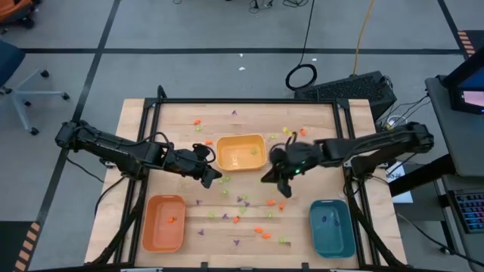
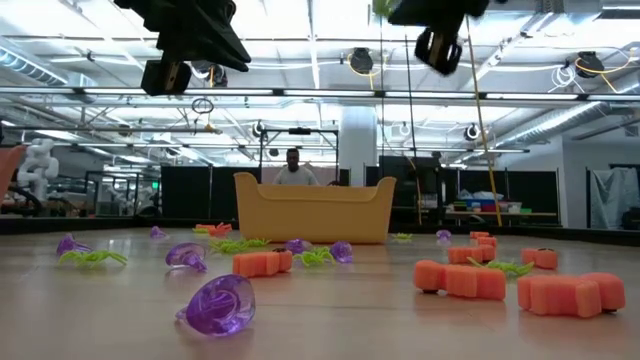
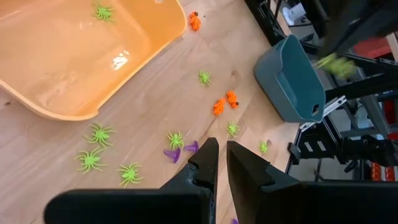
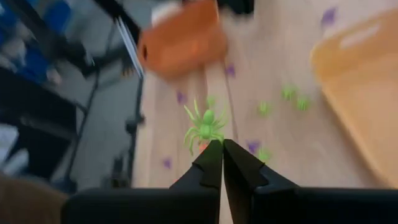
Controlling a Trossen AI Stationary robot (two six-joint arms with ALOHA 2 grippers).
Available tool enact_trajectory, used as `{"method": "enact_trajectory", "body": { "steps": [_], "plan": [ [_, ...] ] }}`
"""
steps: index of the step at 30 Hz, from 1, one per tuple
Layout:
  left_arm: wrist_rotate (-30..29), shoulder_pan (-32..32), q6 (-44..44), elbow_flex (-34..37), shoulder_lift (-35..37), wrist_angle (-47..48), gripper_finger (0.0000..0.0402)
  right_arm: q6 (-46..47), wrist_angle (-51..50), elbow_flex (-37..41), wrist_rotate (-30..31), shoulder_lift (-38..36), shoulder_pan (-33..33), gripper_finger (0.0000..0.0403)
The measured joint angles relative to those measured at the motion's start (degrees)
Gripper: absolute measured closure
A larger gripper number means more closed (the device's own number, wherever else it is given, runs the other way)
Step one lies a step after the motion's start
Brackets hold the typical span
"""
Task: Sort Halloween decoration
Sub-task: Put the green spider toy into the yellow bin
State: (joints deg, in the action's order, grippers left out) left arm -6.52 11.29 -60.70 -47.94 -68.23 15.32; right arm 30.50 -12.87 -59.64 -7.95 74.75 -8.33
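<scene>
Purple ring piece sits closest to the low camera, with orange blocks off to its side.

Three trays on my table. Yellow tray at centre, between my two grippers; I see one green spider in it. Orange tray on the near left holds one small orange piece. Teal tray on the near right holds two dark purple pieces.

My right gripper is up off the table just right of the yellow tray, jaws pressed together and pinching a light green spider at the tips. My left gripper hovers just left of the yellow tray, fingers nearly together with a thin slit, nothing between them. Below it: four loose green spiders beside the yellow tray and two purple pieces just ahead of its fingertips.

Loose Halloween decoration pieces in orange, green and purple lie scattered behind and in front of the yellow tray; too small for me to count exactly.
</scene>
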Motion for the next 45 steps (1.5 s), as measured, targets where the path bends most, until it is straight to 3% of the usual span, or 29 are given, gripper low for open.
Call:
{"method": "enact_trajectory", "body": {
  "steps": [9, 15, 23, 32, 38, 45],
  "plan": [
    [-1.31, -0.07, 1.38, 0.02, 0.0, -11.0, 0.0369, 0.87, 7.41, -0.09, 10.77, -7.59, 2.34, 0.0403],
    [-1.9, -0.72, 1.63, 0.02, 0.0, -11.52, 0.0369, -3.91, 8.44, -0.09, 14.14, -8.62, 3.17, 0.0403],
    [-1.88, -2.41, 3.17, 0.02, 0.0, -12.58, 0.0369, -20.9, 8.33, -0.09, 15.96, -8.75, 3.5, 0.0403],
    [-2.56, -4.75, 6.4, 0.02, 0.0, -18.38, 0.0369, -50.46, 4.81, -4.14, 21.88, -8.88, 4.26, 0.0403],
    [-3.95, -5.35, 10.01, -2.24, 0.0, -22.78, 0.0369, -58.26, 0.21, -5.66, 23.26, -8.88, 6.17, 0.0403],
    [-10.8, -5.33, 13.52, -9.45, -0.02, -11.74, 0.0369, -60.71, 0.47, -5.66, 22.87, -8.86, 6.85, 0.0403]
  ]
}}
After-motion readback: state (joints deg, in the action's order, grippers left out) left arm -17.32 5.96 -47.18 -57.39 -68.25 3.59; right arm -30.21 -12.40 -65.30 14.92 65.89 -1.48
